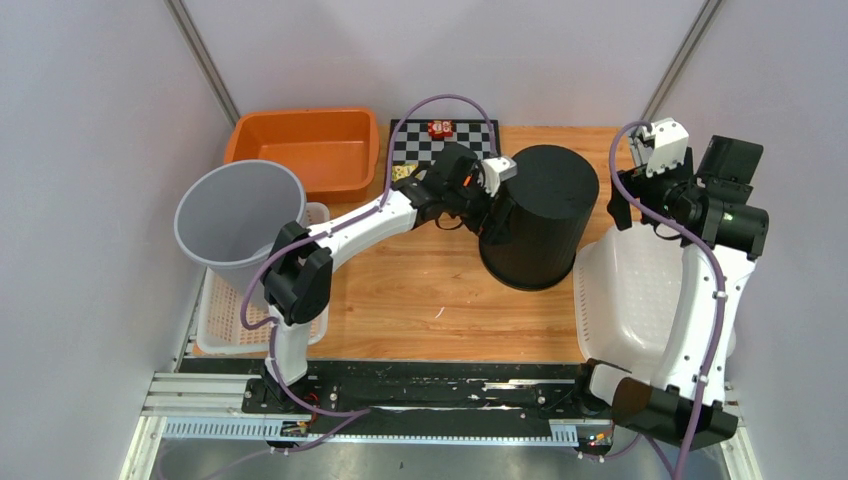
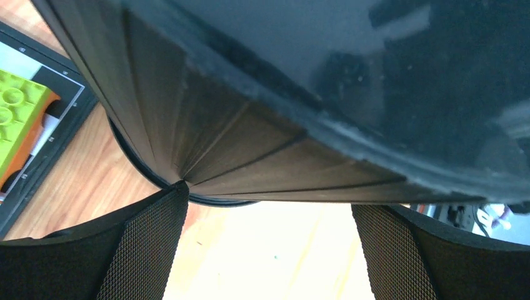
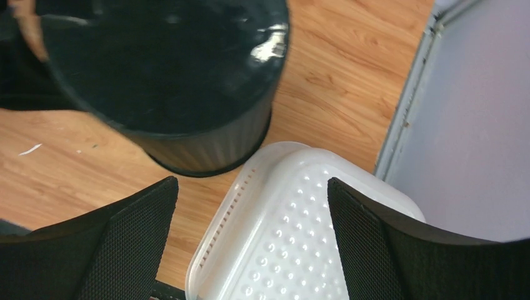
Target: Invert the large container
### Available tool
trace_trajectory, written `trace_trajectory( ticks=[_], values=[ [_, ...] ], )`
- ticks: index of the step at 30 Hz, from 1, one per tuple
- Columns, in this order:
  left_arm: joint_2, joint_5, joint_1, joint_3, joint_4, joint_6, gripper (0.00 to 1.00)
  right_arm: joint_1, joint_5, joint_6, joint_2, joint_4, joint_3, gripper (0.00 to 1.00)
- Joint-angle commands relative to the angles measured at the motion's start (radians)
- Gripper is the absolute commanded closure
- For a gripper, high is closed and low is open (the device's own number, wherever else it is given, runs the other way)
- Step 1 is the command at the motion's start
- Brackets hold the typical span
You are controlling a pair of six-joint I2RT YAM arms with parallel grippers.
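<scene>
**Two grippers gaping, black bin base-up on the table**

Plenty is hard to read here. From above, the left gripper [image 2: 269, 203] melts into the bin [image 1: 540, 215], black on black, and its fingertips can't be picked out in that view. On the left wrist camera the bin's ribbed wall and glossy base swallow the top of the frame and run off the right edge. The rim shows only as a short arc against the table [image 1: 420, 300]. A green block [image 2: 19, 112] is sliced off at the left border, sitting on the checkerboard [image 1: 470, 140]. On the right wrist camera the bin's left side is smeared and its far part cropped.

Now the arms. The left one stretches diagonally from its base to the bin's left flank, fingers [image 2: 131, 250] wide apart, with the wall right ahead of them. One tip looks to meet the wall, but contact can't be confirmed.

The right arm rears up at the right edge, elbow high and wrist bent back toward the bin. The right gripper [image 3: 250, 187] hangs over a white basket [image 3: 294, 237], fingers spread with nothing between them. The bin stands mouth-down mid-table, just beside that basket.
</scene>
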Motion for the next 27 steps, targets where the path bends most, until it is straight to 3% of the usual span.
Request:
trace_trajectory(
  ticks=[1, 7, 19, 27],
  values=[
    [0.065, -0.065, -0.017, 0.096, -0.009, -0.065, 0.00, 0.034, -0.205, -0.108, -0.048, -0.091, -0.020, 0.09],
    [0.144, -0.135, -0.021, 0.210, -0.056, -0.111, 0.00, 0.146, -0.148, -0.202, -0.122, -0.034, -0.138, 0.07],
    [0.250, -0.142, -0.033, 0.368, -0.096, -0.137, 0.00, 0.370, 0.135, -0.142, -0.136, 0.235, -0.249, 0.05],
    [0.330, -0.079, -0.033, 0.470, -0.099, -0.147, 0.00, 0.407, 0.342, -0.082, -0.092, 0.410, -0.259, 0.05]
  ],
)
